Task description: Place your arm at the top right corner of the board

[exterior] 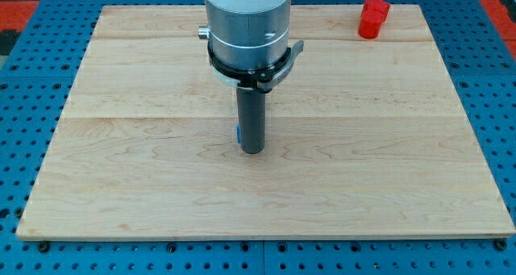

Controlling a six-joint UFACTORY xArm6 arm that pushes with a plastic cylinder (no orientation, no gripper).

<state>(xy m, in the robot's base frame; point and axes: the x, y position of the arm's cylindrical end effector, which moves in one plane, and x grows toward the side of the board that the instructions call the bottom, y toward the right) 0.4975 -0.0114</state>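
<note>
Still early in the reach, I judged: my tip [253,151] sat mid-board, jawless, well apart from the red block [373,18], needing an upper-right slide.

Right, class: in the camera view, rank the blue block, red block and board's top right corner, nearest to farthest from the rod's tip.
1. Blue block: a sliver showing at the view's left of my tip, right beside it.
2. Red block: away toward the view's top right.
3. Board's top right corner: beyond the red block.
</note>
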